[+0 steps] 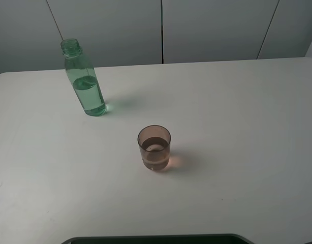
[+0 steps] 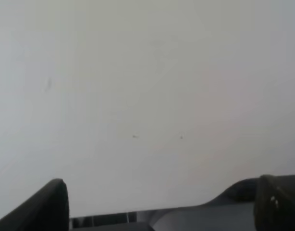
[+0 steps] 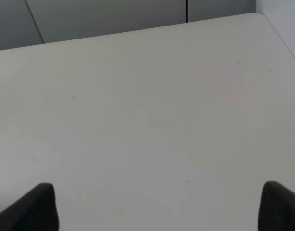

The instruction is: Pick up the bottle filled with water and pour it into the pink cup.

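The bottle stands upright and capless at the back left of the white table, roughly half full of water. The pink cup stands upright near the table's middle, well apart from the bottle; I cannot tell whether it holds water. Neither gripper shows in the exterior high view. In the left wrist view the left gripper is open and empty over bare table. In the right wrist view the right gripper is open and empty over bare table. Neither wrist view shows the bottle or the cup.
A grey panelled wall runs behind the table's back edge. A dark machine edge shows at the bottom of the exterior high view. The right wrist view shows the table's far corner.
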